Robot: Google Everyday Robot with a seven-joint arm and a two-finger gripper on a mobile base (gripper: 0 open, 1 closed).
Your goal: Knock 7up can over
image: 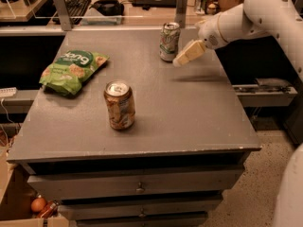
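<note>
The 7up can [168, 41], slim and silver-white with pale green patches, stands upright near the far edge of the grey table [189, 108]. My gripper [187, 54] hangs well above the table, right beside the can's right side, its cream fingers pointing down-left toward the can's base. A touch between them cannot be made out. The white arm reaches in from the upper right.
An orange-brown, gold-topped can [119, 104] stands upright at the table's middle left. A green snack bag [72, 70] lies at the left. Drawers [137, 187] sit below the tabletop. A desk with a keyboard [75, 4] lies behind.
</note>
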